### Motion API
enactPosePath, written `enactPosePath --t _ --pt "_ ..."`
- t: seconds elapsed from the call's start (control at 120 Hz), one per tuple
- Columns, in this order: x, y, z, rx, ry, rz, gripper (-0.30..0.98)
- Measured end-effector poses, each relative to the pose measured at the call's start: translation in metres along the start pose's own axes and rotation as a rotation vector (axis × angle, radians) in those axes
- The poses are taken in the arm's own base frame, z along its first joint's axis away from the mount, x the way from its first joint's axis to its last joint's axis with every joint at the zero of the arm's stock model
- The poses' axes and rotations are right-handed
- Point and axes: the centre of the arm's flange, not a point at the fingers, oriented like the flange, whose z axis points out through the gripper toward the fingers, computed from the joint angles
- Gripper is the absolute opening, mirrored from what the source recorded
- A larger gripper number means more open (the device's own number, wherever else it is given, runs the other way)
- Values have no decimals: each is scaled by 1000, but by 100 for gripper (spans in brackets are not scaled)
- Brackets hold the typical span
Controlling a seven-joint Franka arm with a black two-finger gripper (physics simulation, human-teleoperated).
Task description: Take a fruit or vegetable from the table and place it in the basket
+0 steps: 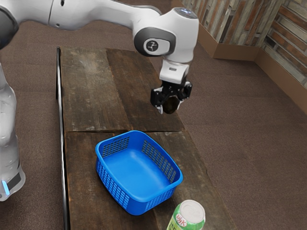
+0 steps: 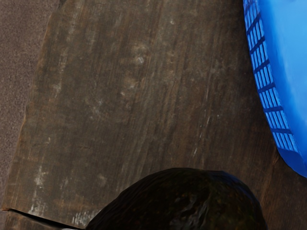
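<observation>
High over the table's far part, the black gripper (image 1: 170,106) is shut on a dark avocado (image 1: 170,105), with a finger on either side of it. In the wrist view the dark, bumpy avocado (image 2: 184,203) is large at the lower edge. The blue basket (image 1: 135,170) stands upright on the table, nearer the exterior view's camera than the gripper, and nothing lies inside it. Part of the basket (image 2: 297,57) also shows in the wrist view, off to one side of the avocado.
A green and white can (image 1: 188,216) stands on the wooden table (image 1: 91,91), close to the basket's corner at the exterior view's bottom. A narrow gap between table sections runs behind the basket. The floor lies beyond the table's edge.
</observation>
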Motion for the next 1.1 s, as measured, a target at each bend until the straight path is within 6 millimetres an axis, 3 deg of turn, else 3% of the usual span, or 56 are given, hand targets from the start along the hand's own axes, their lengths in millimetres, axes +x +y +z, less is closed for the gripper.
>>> enactPosePath --t 0.167,0.325,0.45,0.842,1.1 --pt "24 14 -2 -9 8 77 38" --pt "32 34 -30 6 25 115 39" --pt "49 53 -40 -4 37 162 39" --pt "106 100 -29 -89 103 286 39" --pt "120 112 -1 -145 127 313 38"
